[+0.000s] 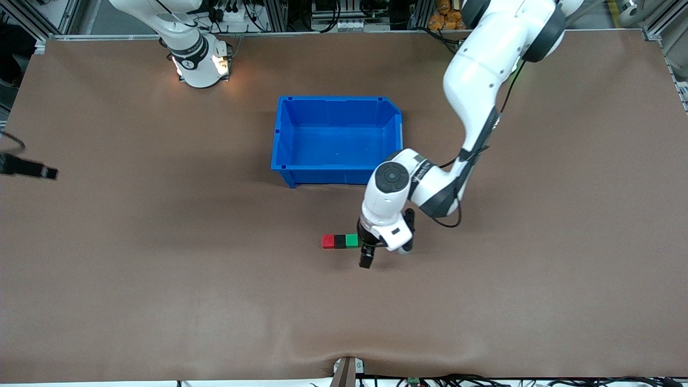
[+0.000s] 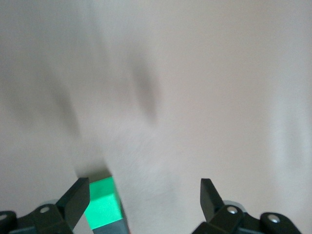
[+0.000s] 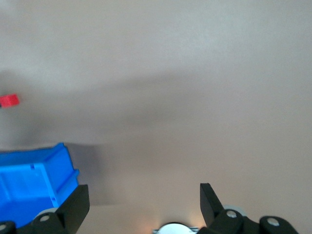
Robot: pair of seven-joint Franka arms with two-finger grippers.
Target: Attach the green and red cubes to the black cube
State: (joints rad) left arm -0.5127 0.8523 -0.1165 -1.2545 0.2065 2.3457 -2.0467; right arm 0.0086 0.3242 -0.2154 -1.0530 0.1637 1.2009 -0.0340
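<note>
The red cube (image 1: pixel 328 241), black cube (image 1: pixel 339 241) and green cube (image 1: pixel 351 240) lie touching in one row on the table, with the black one in the middle. My left gripper (image 1: pixel 370 251) hangs low just beside the green cube, at the row's end toward the left arm. In the left wrist view the left gripper (image 2: pixel 145 187) is open and holds nothing, and the green cube (image 2: pixel 102 202) lies close to one finger (image 2: pixel 75 200). My right gripper (image 3: pixel 145 195) is open and empty and moves high over the table. The red cube (image 3: pixel 9 101) shows small in its view.
A blue bin (image 1: pixel 336 99) stands in the middle of the table, farther from the front camera than the cubes. It also shows in the right wrist view (image 3: pixel 29 185). A dark object (image 1: pixel 29 169) reaches in at the table edge at the right arm's end.
</note>
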